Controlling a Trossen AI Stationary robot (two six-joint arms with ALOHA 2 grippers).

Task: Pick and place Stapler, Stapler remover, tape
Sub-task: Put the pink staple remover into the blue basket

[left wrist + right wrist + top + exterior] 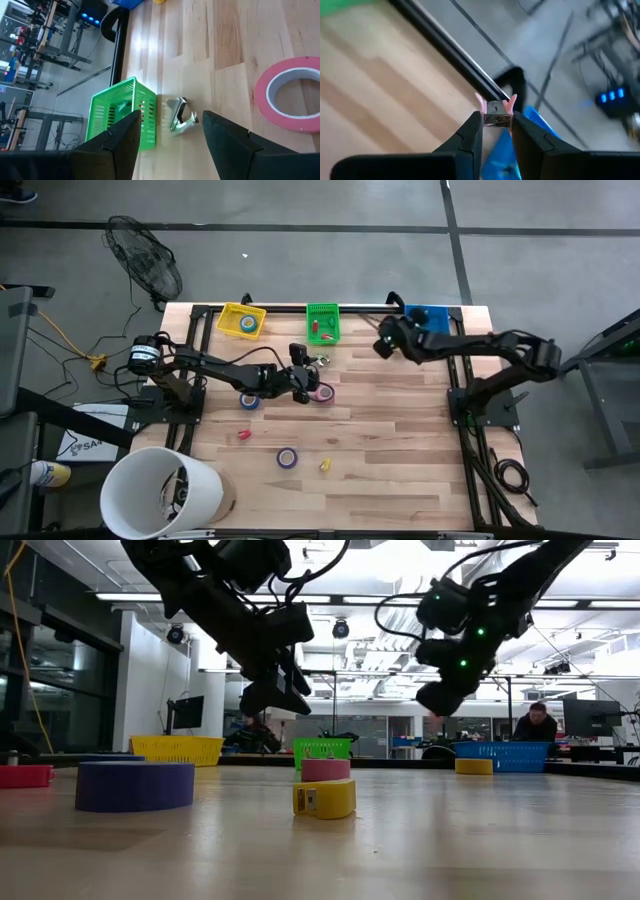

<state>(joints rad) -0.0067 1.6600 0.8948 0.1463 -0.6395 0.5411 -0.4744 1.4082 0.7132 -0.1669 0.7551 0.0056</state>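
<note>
My right gripper (382,343) hangs over the table's far edge beside the blue basket (430,314). It is shut on a small metal stapler remover with pink grips (494,113). My left gripper (303,383) stands open above the table's middle. A silver stapler remover (181,116) lies on the wood just beyond its fingers, near the green basket (125,117). A pink tape roll (325,392), a blue one (249,400) and a purple one (287,457) lie flat on the table. One more roll sits in the yellow basket (242,320). My right gripper pinches the remover's metal body (495,120) between its two fingertips. The pink grips (481,104) stick out past the fingers. The fingers slant downward, and the remover is lifted clear of the table.
A red thing (316,330) lies in the green basket. Small red (244,436) and yellow (325,465) pieces lie near the front. A white bucket (160,492) stands at the near left corner. A person (535,724) sits in the room beyond the table.
</note>
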